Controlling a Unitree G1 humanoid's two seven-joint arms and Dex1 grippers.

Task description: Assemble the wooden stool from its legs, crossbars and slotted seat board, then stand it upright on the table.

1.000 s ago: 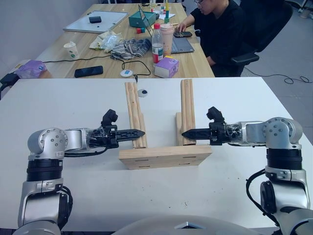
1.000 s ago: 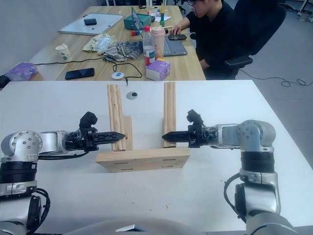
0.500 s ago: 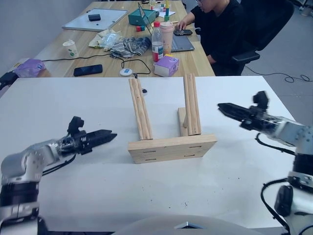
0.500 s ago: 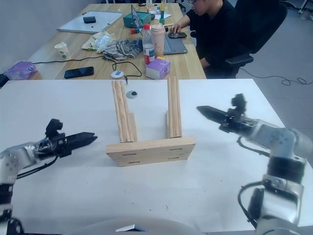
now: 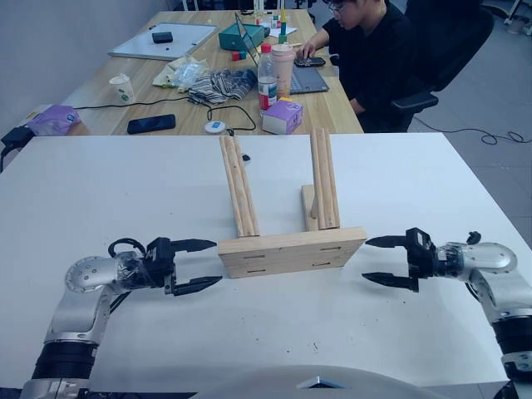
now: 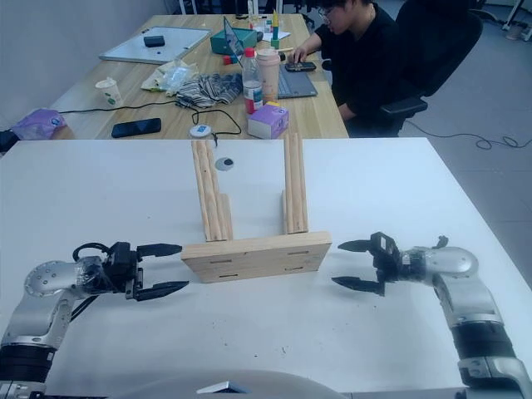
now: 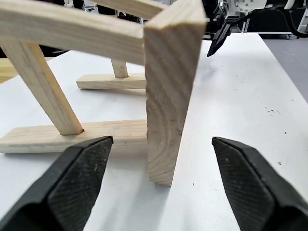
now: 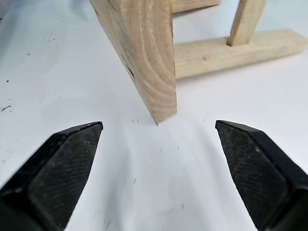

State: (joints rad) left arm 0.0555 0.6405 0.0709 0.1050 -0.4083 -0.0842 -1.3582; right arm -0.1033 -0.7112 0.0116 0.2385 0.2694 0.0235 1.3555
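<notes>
The wooden stool (image 5: 287,246) is seen lying on its side near the middle of the white table (image 5: 108,183), not stood upright. Its slotted seat board (image 6: 256,256) is set on edge at the 6 o'clock end, nearest the robot. The legs (image 5: 238,195) are pointed away toward 12 o'clock, and a crossbar (image 5: 308,204) is seen beside the right-hand pair. The left gripper (image 5: 216,262) is held at 9 o'clock of the board, just beside its end and apart from it, with its fingers (image 7: 79,178) spread wide. The right gripper (image 5: 366,259) is placed at 3 o'clock, just beside the other end, likewise spread and touching nothing. A small round disc (image 6: 224,163) is found on the table toward 12 o'clock, beside the left legs. Beyond it, a wooden desk (image 5: 332,108) is seen carrying a bottle (image 5: 267,79) and a purple box (image 5: 283,116).
</notes>
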